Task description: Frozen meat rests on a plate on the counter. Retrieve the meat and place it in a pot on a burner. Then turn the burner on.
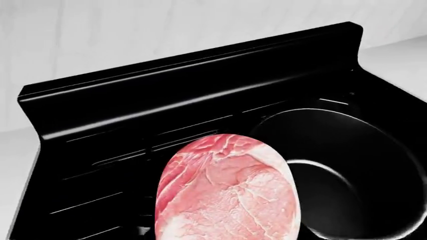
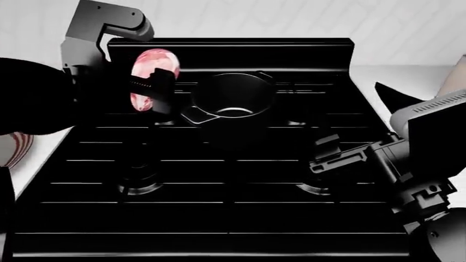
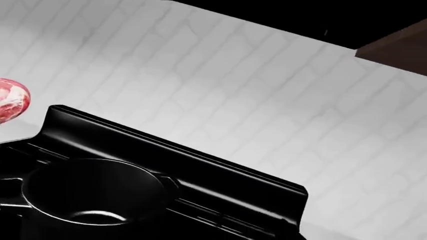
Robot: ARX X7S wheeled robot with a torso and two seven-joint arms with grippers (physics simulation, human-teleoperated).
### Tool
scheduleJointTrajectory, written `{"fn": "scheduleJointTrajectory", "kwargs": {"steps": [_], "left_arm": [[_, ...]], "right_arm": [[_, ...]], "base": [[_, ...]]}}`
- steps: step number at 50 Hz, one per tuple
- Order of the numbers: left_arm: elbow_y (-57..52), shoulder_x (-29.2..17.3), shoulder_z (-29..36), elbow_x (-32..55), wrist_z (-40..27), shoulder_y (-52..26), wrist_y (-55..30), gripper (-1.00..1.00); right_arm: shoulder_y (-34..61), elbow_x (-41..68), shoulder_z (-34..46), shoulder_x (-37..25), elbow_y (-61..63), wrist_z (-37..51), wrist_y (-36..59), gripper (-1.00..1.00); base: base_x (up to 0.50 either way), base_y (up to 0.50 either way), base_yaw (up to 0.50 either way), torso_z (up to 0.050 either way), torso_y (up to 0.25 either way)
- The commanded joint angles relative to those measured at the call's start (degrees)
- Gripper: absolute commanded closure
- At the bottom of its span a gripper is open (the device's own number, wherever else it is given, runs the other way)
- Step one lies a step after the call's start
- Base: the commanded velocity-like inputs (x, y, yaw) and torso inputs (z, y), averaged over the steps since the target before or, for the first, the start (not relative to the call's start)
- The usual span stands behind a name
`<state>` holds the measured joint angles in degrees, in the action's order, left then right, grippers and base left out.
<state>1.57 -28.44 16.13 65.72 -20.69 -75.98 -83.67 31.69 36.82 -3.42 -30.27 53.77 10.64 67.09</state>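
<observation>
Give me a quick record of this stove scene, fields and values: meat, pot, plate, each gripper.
meat: held up by the left gripper, beside the pot, not yet in it
pot: empty, on a rear burner of the stove
plate: only an edge shows, on the counter left of the stove
right gripper: over the stove's right side, holding nothing, jaw state unclear

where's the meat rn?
Head view: the meat is held in the left gripper above the stove, just left of the pot, not yet over its opening.
</observation>
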Motion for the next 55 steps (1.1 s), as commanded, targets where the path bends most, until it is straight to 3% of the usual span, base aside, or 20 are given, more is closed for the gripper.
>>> {"fn": "scheduleJointTrajectory", "kwargs": {"steps": [1, 10, 25, 49, 55], "left_arm": [[1.43, 0.7, 2.04, -0.29, 0.51, -1.43, 1.48, 1.0], [4.59, 1.69, 6.01, -3.52, 4.29, -3.9, 5.05, 1.0], [31.35, 11.14, 20.72, -19.32, 22.02, -15.67, 22.34, 1.0], [71.2, 26.9, 28.25, -29.76, 37.84, -25.34, 42.5, 1.0], [73.02, 28.35, 28.48, -30.02, 38.5, -24.94, 43.64, 1.0]], "right_arm": [[-1.63, -0.56, 0.02, -0.6, -1.48, -0.28, -2.25, -1.0], [-3.75, -2.99, 1.49, -1.53, -2.79, -1.07, -6.56, -1.0], [-7.6, -4.66, 0.9, -1.9, -6.01, -2.36, -11.73, -1.0], [-10.96, -3.33, -2.98, -2.86, -4.91, -2.12, -12.75, -1.0], [-11.43, -3.53, -3.09, -2.82, -5.16, -2.08, -13.47, -1.0]], "base": [[0.0, -0.5, 0.0, 0.0, 0.01], [0.0, -0.14, 0.0, 0.0, 0.0], [0.0, 0.0, 0.0, 0.0, 0.001], [0.0, 0.0, 0.0, 0.0, 0.0], [0.0, 0.0, 0.0, 0.0, 0.0]]}}
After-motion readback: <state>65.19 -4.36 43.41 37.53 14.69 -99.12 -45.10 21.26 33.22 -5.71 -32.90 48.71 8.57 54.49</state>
